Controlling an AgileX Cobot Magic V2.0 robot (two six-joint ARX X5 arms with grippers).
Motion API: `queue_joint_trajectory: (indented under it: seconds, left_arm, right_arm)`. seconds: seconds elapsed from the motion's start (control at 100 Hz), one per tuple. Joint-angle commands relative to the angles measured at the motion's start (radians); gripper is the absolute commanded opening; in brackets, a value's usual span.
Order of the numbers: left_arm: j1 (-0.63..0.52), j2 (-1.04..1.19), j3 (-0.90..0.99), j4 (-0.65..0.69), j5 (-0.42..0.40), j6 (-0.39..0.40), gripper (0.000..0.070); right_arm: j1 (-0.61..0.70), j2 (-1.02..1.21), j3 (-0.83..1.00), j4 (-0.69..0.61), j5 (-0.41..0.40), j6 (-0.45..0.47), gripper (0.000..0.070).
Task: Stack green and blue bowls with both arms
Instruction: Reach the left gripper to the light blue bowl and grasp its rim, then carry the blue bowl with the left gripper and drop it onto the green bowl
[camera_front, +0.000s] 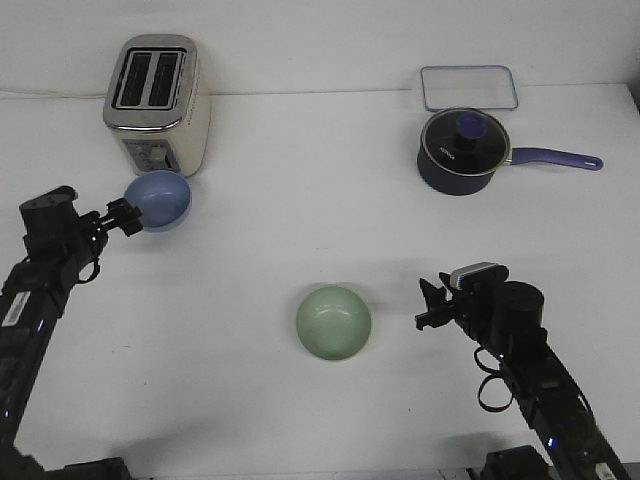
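Observation:
The pale green bowl (334, 321) sits upright on the white table, front centre. The light blue bowl (160, 200) is upright on the table at the left, in front of the toaster. My left gripper (128, 217) is open near the blue bowl's left rim. My right gripper (430, 305) is low over the table, right of the green bowl and apart from it. It holds nothing, and its jaws stand slightly apart.
A cream and silver toaster (155, 102) stands at the back left, close behind the blue bowl. A dark navy pot (462, 152) with a purple handle and a clear tray (468, 88) stand at the back right.

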Motion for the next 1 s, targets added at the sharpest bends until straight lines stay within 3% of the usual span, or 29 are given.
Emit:
queue_joint_trajectory:
  seconds: [0.0, 0.22, 0.47, 0.52, 0.56, 0.6, 0.64, 0.67, 0.76, 0.99]
  left_arm:
    - [0.013, 0.071, 0.040, -0.011, 0.019, 0.024, 0.0560]
    - [0.037, 0.291, 0.152, -0.032, 0.083, 0.034, 0.0561]
    - [0.033, 0.441, 0.269, -0.048, 0.083, 0.036, 0.0550]
    - [0.032, 0.454, 0.281, -0.048, 0.083, 0.035, 0.0509]
    - [0.032, 0.455, 0.283, -0.046, 0.083, 0.036, 0.0420]
    - [0.031, 0.455, 0.283, -0.046, 0.084, 0.041, 0.0280]
    - [0.031, 0.455, 0.283, -0.049, 0.092, 0.054, 0.0090]
    - [0.031, 0.455, 0.283, -0.054, 0.101, 0.055, 0.0000]
    - [0.031, 0.455, 0.283, -0.084, 0.158, 0.058, 0.0012]
    - [0.032, 0.371, 0.283, -0.153, 0.183, 0.101, 0.0012]
  right_arm:
    - [0.002, 0.001, 0.004, 0.011, -0.015, 0.008, 0.0283]
    - [0.002, 0.001, 0.004, 0.016, -0.014, 0.008, 0.0283]
    - [0.002, 0.001, 0.004, 0.017, -0.014, 0.008, 0.0282]
    - [0.002, 0.001, 0.004, 0.017, -0.014, 0.008, 0.0283]
    - [0.002, 0.001, 0.004, 0.017, -0.014, 0.008, 0.0283]
    - [0.002, 0.001, 0.004, 0.017, -0.014, 0.008, 0.0282]
    - [0.002, 0.001, 0.004, 0.017, -0.014, 0.008, 0.0282]
    - [0.002, 0.001, 0.004, 0.018, -0.014, 0.008, 0.0283]
    - [0.002, 0.001, 0.004, 0.018, -0.014, 0.008, 0.0282]
    - [0.002, 0.001, 0.004, 0.018, -0.015, 0.008, 0.0282]
